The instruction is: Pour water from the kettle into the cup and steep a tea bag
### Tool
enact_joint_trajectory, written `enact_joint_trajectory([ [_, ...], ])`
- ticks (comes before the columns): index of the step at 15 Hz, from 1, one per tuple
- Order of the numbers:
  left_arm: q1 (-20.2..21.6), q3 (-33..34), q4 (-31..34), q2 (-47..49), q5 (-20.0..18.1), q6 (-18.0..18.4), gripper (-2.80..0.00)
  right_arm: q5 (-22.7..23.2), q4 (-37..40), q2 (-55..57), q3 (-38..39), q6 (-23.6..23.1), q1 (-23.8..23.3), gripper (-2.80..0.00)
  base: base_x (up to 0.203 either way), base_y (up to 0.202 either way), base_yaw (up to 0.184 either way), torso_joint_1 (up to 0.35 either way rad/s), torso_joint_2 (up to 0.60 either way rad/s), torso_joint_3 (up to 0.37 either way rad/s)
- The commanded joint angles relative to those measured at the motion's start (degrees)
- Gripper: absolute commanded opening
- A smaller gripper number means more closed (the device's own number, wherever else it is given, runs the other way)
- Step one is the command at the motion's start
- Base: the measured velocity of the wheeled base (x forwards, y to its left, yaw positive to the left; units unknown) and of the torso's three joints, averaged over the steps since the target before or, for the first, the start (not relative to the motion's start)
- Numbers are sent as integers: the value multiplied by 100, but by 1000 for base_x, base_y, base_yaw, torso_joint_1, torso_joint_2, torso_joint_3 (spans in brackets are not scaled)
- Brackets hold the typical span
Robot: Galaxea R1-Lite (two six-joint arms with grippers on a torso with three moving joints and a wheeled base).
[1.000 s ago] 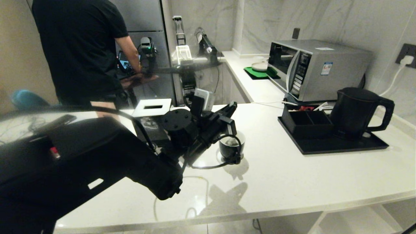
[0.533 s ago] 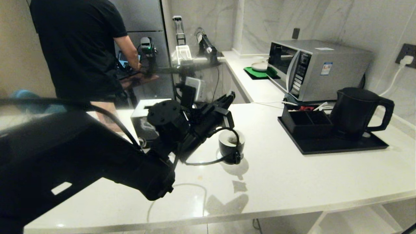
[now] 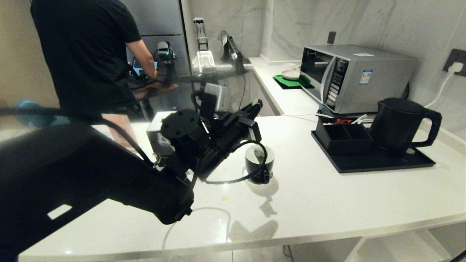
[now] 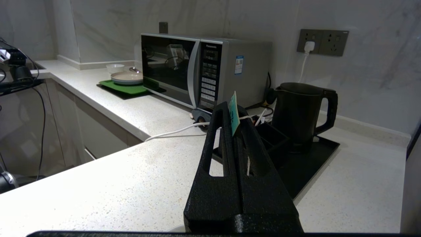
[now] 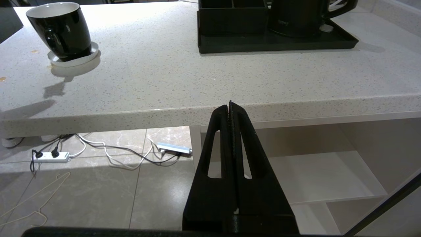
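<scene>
The kettle (image 3: 397,125) on its tray, well right of the left hand (image 4: 232,113), looks heavy and rigid; take its loop handle. The cup (image 3: 259,162) just below that hand is glossy, likely slippery. The tea bag (image 3: 260,155), featherlight, dangles into it. Only the left wrist view shows the tag (image 4: 233,115) pinched; the right hand (image 5: 229,107), closed empty, stays higher than the surface (image 5: 204,82)

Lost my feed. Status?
Left claw shut on tea bag tag, above cup. Right claw shut, parked off counter's front edge. Kettle on tray.
</scene>
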Motion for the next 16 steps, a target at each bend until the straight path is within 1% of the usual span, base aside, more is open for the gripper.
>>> enact_joint_trajectory([
  [1, 14, 1, -51, 52, -6, -7, -280, 0, -1, -2, 0, 0, 2, -280, 0, 0, 0, 0, 0, 0],
  [16, 76, -60, -165, 982, -15, -7, -280, -1, -1, 5, 0, 0, 2, -280, 0, 0, 0, 0, 0, 0],
])
